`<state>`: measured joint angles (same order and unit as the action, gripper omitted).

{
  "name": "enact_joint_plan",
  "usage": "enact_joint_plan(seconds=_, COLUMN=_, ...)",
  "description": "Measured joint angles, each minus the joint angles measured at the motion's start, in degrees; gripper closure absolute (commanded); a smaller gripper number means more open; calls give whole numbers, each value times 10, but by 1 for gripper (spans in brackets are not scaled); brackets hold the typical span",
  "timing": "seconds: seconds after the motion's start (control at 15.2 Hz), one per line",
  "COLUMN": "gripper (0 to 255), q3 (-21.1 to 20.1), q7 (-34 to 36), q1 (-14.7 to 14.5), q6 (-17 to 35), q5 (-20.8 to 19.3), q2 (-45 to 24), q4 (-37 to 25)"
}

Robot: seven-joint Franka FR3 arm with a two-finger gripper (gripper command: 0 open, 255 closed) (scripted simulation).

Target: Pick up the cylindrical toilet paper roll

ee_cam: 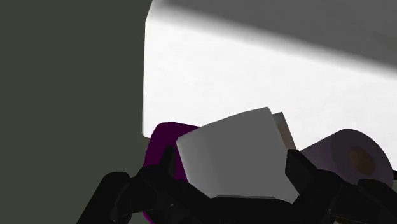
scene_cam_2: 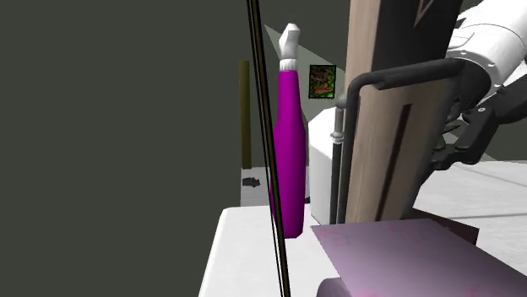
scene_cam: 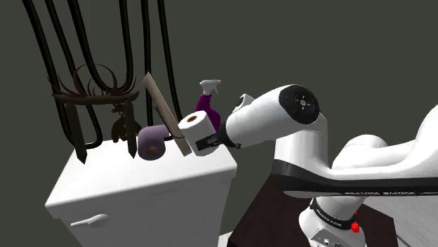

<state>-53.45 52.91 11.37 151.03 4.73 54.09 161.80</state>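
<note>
While fingers (ee_cam: 305,175) clasp the white toilet paper roll (ee_cam: 232,159), purple roll (ee_cam: 347,156) just beside it, magenta spray bottle (scene_cam: 208,105) near it.

My shoulder camera looks down from behind the arm (scene_cam: 281,119), which reaches toward ten o'clock. The second sits low and close on the counter (scene_cam_2: 236,261). Both, like the wrist camera, catch the purple bottle (scene_cam: 206,105).

Tank (scene_cam: 140,189): white roll (scene_cam: 195,129), lilac roll (scene_cam: 150,142), bottle (scene_cam: 206,108)
</note>
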Motion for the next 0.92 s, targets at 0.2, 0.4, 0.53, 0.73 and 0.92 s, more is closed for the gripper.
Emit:
enact_joint_plan(seconds=0.2, gripper=0, q3=-141, q7=118, q1=116, q6=65, q5=-9, q2=24, q4=-37)
enact_joint_plan(seconds=0.4, gripper=0, q3=-245, q7=218, q1=213, q6=82, q5=-6, q2=93, q4=-92)
enact_joint_plan(seconds=0.53, gripper=0, q3=-296, q7=278, q1=272, q6=82, q5=0, q2=151, q4=-138)
enact_joint_plan(seconds=0.73, gripper=0, q3=-343, q7=360, q1=348, q6=51, q5=9, q2=245, q4=-219)
enact_joint_plan(seconds=0.92, gripper=0, q3=-353, q7=430, q1=427, q6=1, q5=12, q2=335, q4=-319)
